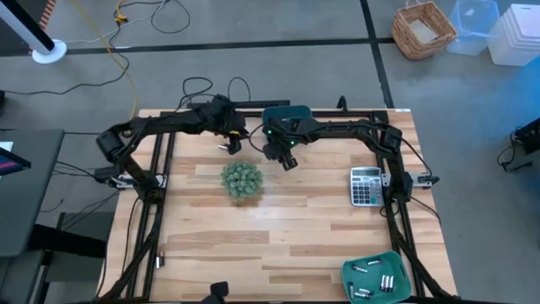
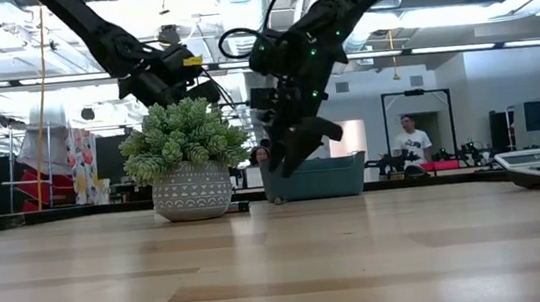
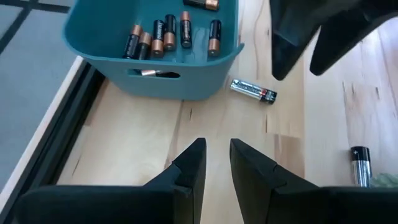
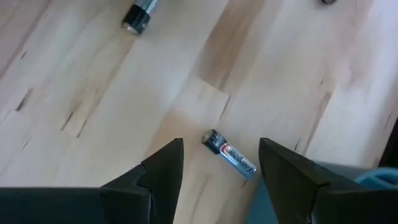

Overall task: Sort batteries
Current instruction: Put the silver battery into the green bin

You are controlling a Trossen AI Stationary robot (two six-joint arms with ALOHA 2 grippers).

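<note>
Two dark, jointed arms trail black cables; green lights glow on the right pincer (image 1: 289,162).

Far bin (image 1: 287,113): at the bench's (image 1: 278,245) back edge, mid-width; several batteries (image 3: 163,34) in it.
Loose battery (image 4: 229,154): on the bench just beside the far bin, between the right end effector's (image 4: 221,163) spread fingers.
Second loose battery (image 3: 359,165): on the bench, near the plant.
Plant (image 1: 241,180): in front of the far bin, slightly left.
Left end effector (image 3: 216,163): left of the far bin, above the bench.
Calculator (image 1: 364,186): right side.
Near bin (image 1: 377,276): front right corner, batteries inside.
</note>
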